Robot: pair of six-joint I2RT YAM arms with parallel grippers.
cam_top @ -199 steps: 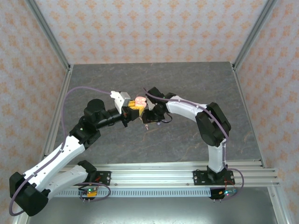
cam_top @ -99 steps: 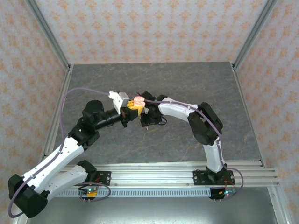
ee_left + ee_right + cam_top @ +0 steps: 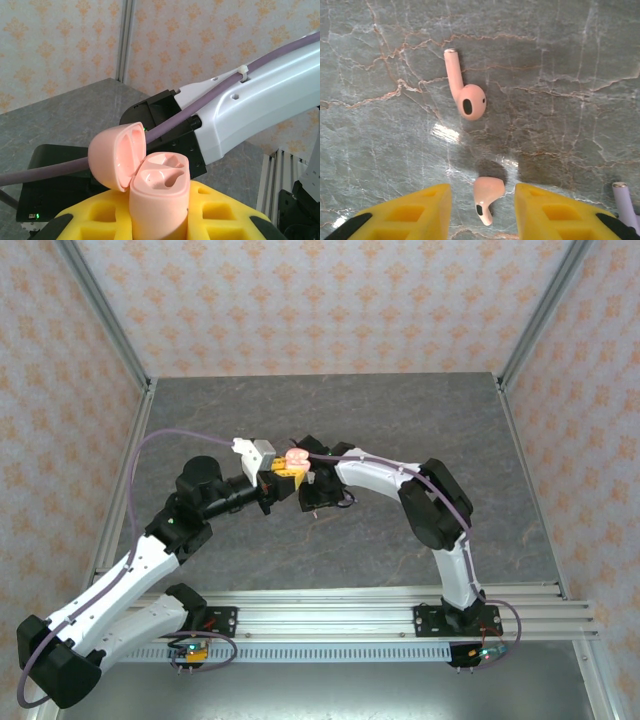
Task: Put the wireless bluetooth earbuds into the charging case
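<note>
My left gripper (image 3: 160,222) is shut on a salmon-pink charging case (image 3: 161,195), held upright between its yellow pads with the lid (image 3: 116,156) hinged open to the left and both sockets bare. From above, the case (image 3: 297,457) hangs over the table centre. My right gripper (image 3: 482,202) points down at the table, open. One pink earbud (image 3: 487,196) lies on the table between its yellow fingers (image 3: 412,212), touching neither. A second pink earbud (image 3: 464,93) lies farther ahead, stem pointing away. The stem tip of a light purple earbud (image 3: 626,206) shows at the lower right edge.
The right arm (image 3: 255,107) and its purple cable (image 3: 60,167) cross right behind the held case. The two wrists stand close together above the grey marble tabletop (image 3: 400,420). Patterned walls and metal frame posts (image 3: 105,310) ring the table.
The right arm has drawn leftward, closer to the left gripper, its elbow folding in. The left gripper with the case has shifted slightly left. Both jaws are unchanged.
</note>
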